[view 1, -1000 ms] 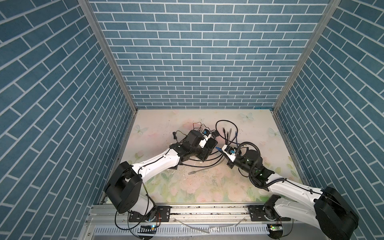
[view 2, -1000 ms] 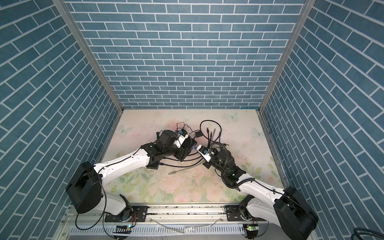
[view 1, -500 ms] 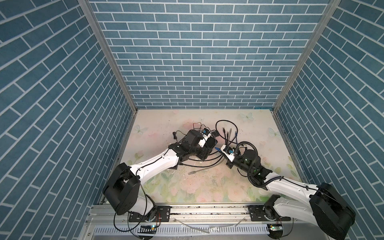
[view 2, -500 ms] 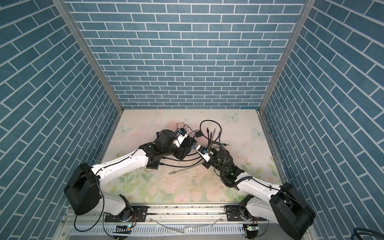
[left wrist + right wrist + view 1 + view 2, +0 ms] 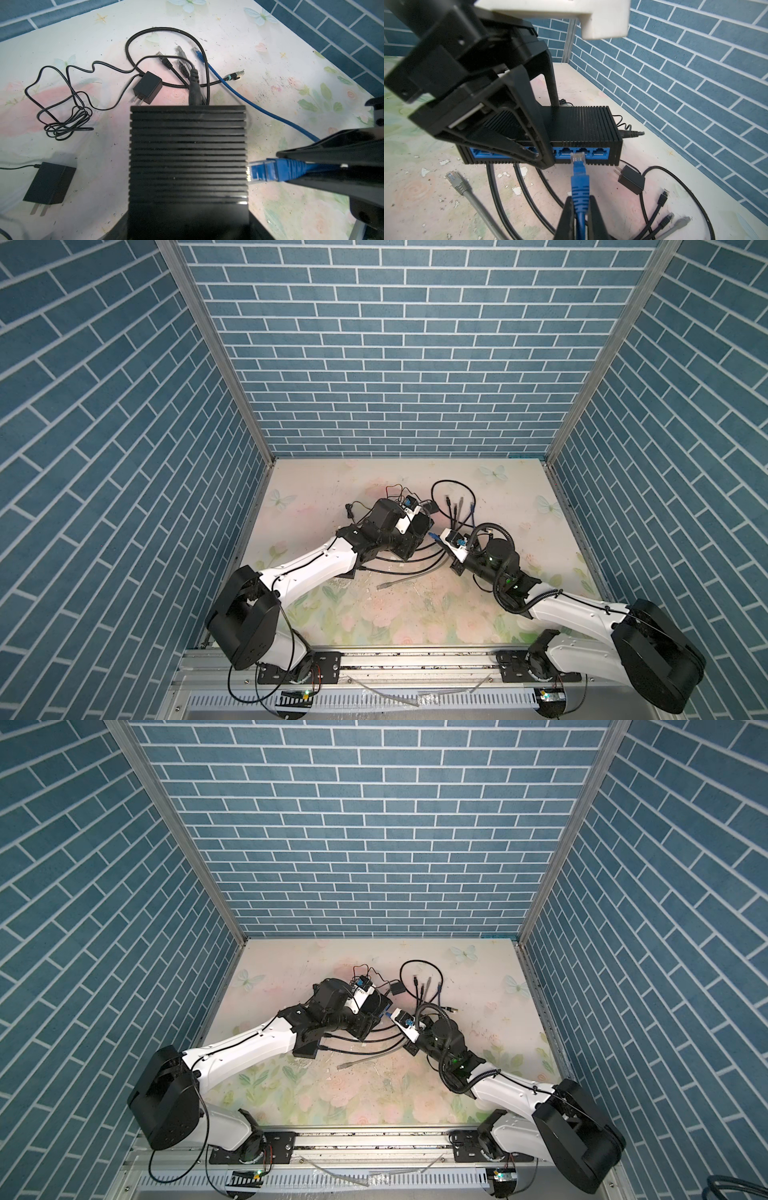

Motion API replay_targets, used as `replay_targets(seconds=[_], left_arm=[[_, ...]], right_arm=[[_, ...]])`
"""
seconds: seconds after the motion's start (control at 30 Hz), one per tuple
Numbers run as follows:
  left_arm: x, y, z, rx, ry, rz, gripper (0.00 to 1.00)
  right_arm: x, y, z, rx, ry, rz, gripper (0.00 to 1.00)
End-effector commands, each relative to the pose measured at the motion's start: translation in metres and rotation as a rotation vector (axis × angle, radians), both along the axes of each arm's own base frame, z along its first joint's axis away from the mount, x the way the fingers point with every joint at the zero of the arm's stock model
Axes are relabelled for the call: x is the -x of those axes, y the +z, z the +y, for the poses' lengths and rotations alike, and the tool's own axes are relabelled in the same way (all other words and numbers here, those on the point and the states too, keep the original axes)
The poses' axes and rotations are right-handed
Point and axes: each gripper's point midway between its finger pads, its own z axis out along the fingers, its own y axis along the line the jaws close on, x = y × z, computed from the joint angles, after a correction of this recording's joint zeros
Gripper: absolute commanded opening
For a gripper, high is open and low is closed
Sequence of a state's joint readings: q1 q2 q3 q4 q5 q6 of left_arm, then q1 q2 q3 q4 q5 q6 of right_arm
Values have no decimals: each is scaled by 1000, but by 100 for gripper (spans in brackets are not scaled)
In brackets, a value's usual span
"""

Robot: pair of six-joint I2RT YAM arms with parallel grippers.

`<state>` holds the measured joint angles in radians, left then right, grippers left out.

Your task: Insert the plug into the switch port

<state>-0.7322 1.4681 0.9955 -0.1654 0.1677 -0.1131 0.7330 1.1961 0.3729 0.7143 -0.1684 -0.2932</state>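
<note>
While both top views show the arms meeting over the table (image 5: 374, 614), the left end effector (image 5: 415, 537) clamps the network switch (image 5: 424, 524), apparently to steady it, and the right end effector (image 5: 441, 537) is pinched shut on the blue Ethernet plug (image 5: 433, 536). From the left wrist, the plug's tip touches the switch's port side. From the right wrist, the plug juts ahead of the closed fingers (image 5: 566, 212), its clear tip at a port mouth, seemingly not yet seated.
</note>
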Motion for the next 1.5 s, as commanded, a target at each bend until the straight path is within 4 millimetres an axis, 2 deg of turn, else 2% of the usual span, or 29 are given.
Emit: replay_targets(seconds=[0.0, 0.2, 0.47, 0.77, 1.17, 1.33, 1.47], left_arm=[[15, 15, -20, 85, -107, -8, 0], [17, 8, -22, 89, -114, 20, 0], [10, 15, -20, 103, -75, -16, 0], [15, 6, -25, 15, -92, -48, 0], [30, 18, -47, 102, -187, -74, 0], [26, 3, -42, 54, -158, -58, 0], [4, -25, -11, -84, -11, -32, 0]], right_arm=[[-9, 19, 2, -60, -33, -43, 0], [-12, 30, 8, -81, -18, -63, 0], [-12, 21, 19, -34, 25, 9, 0], [-10, 25, 34, -46, 81, 38, 0], [-17, 54, 52, -159, 124, 8, 0], [-22, 53, 53, -147, 108, 10, 0], [-30, 38, 39, -57, 20, 25, 0]])
